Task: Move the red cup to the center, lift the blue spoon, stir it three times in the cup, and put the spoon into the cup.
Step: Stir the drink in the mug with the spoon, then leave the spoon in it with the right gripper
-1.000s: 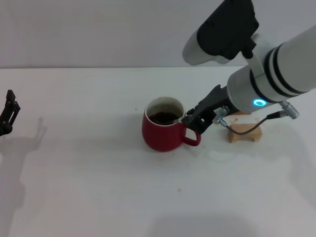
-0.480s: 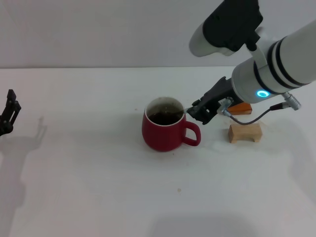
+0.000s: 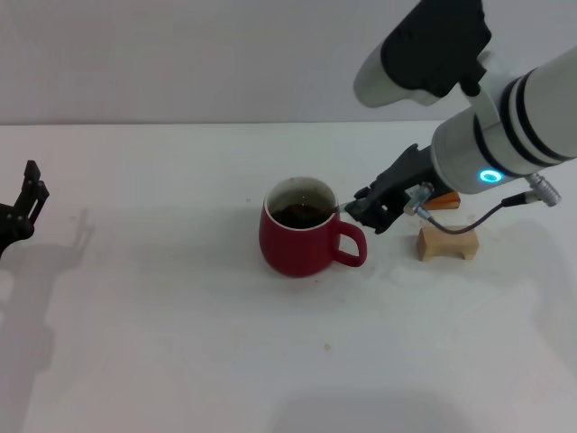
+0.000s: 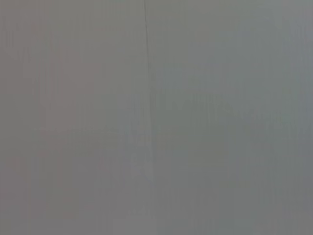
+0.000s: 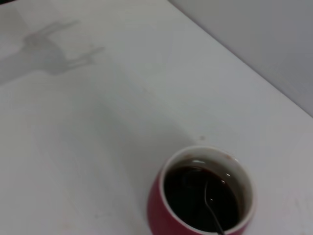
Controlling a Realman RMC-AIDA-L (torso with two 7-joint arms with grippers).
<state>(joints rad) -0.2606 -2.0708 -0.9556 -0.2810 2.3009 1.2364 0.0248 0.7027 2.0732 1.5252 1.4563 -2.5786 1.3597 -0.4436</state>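
The red cup point(image 3: 301, 240) stands near the middle of the white worktop point(image 3: 162, 343), upright, handle toward the robot's right, with dark liquid inside, so the first step looks done. The right gripper point(image 3: 371, 206) hangs just beside the cup's rim on the handle side, above the handle, and the spoon point(image 5: 211, 205) reaches from it into the cup: in the right wrist view its thin metal neck and bowl lie down in the liquid. The spoon's blue handle is hidden in the head view by the gripper, and only a small grey stub shows at the rim. The fingers appear clenched on the spoon's handle, though the grip itself is partly hidden, so this is a judgement. The spoon has therefore been lifted and brought into the cup; whether this is stirring or the moment before letting go cannot be told from here, nor how many turns have been made. What is left, at the least, is to release the spoon so it rests in the cup. The left gripper point(image 3: 22, 209) is parked far off at the worktop's left edge, fingers spread and holding nothing. A pale wooden block point(image 3: 448, 244) sits just beyond the right gripper, with an orange piece point(image 3: 442, 198) behind it.
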